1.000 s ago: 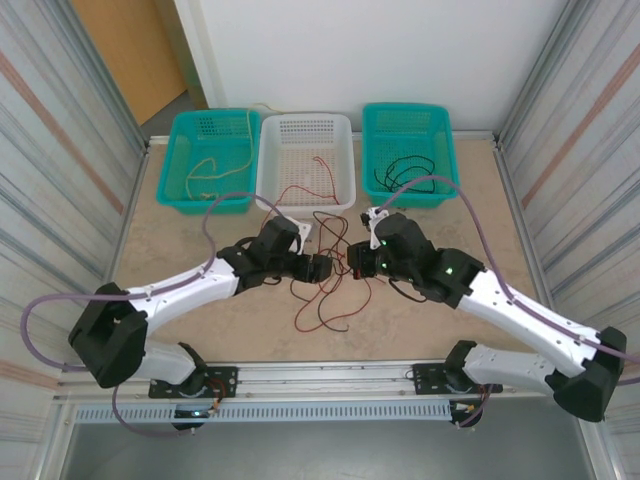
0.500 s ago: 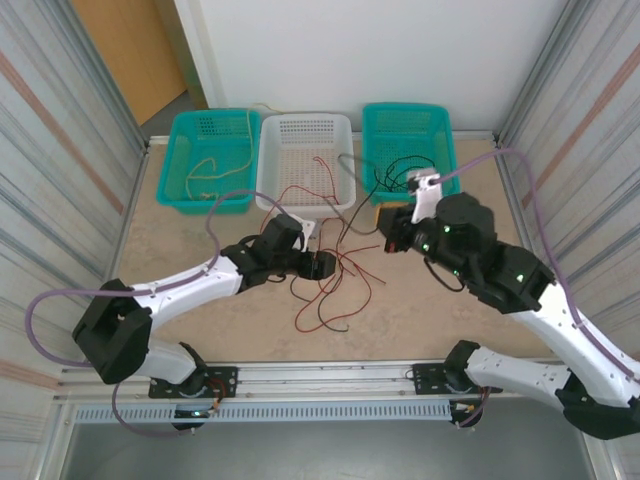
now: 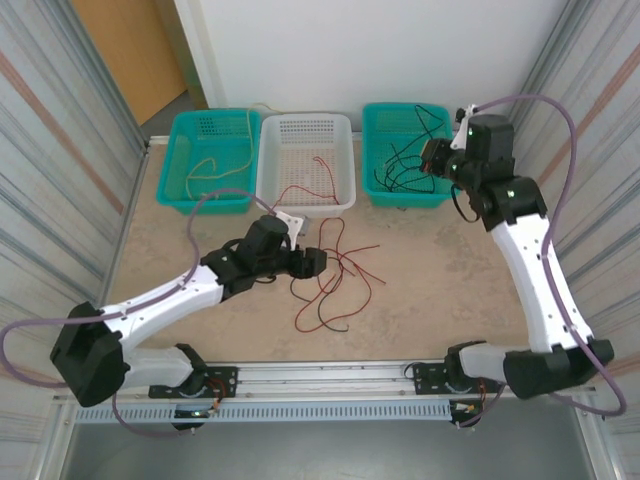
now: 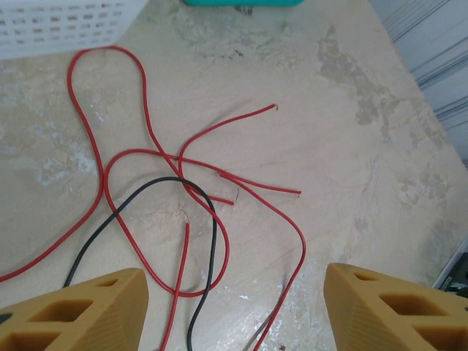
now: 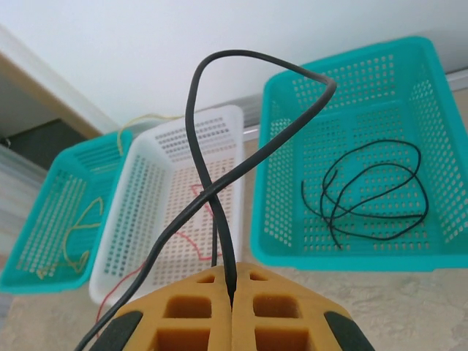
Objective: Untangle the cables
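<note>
Swinging away from the middle of the counter [image 3: 450,285], the right arm had carried its pincer [image 3: 432,157] up and back to the right green basket [image 3: 372,125]. The left pincer [image 3: 318,262] had stayed low beside the tangle.

The right pincer [image 5: 232,281] was pressed together on a lifted black cable [image 5: 219,146], which looped up from the fingers and ran off down to the left; where its tail ended could not be told. Beneath it, the right green basket [image 5: 262,183] already held coiled black strands [image 5: 365,190]. A yellow strand [image 3: 205,165] lay in the left green basket [image 3: 175,160], and a red strand [image 3: 322,165] in the white basket [image 3: 268,160] between them.

The left pincer [image 4: 234,300] stood spread, with nothing between its fingers [image 4: 73,307]. On the counter just ahead of it lay the rest of the task: several red cables [image 4: 146,124] looped across one another, with a leftover black cable [image 4: 212,227] threaded through them.

The step in hand looked like sorting by colour, with the black cable at the point of delivery. The next move probably called for the right pincer to come over the basket's middle and let go, so that the whole length dropped inside and did not drape over the rim. After that, the leftover black cable would need drawing out slowly, since it crossed the red loops and could drag them along.
</note>
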You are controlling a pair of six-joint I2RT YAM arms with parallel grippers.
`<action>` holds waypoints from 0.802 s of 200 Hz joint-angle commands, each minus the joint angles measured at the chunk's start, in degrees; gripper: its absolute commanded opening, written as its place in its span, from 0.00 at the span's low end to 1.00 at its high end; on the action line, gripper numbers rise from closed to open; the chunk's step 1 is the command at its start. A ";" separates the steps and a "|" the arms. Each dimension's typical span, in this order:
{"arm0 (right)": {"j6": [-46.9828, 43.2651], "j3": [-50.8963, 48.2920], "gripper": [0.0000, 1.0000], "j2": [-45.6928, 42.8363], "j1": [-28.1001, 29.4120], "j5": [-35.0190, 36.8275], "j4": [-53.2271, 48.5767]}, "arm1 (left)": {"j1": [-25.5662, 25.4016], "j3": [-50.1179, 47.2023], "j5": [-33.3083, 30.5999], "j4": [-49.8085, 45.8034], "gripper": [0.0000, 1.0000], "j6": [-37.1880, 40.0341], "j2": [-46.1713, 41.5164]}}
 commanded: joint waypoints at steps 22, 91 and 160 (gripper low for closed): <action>2.28 5.56 0.00 9.01 -7.08 -8.03 3.72 | -0.30 -1.40 -2.86 -1.91 0.66 0.92 -3.83; 2.89 8.97 0.00 21.08 -9.47 -11.32 4.89 | -0.30 -3.27 -5.11 -3.49 0.66 1.97 -7.52; 2.41 11.23 0.32 27.00 -9.50 -10.48 3.74 | -0.26 -4.12 -5.33 -3.84 0.66 2.83 -8.47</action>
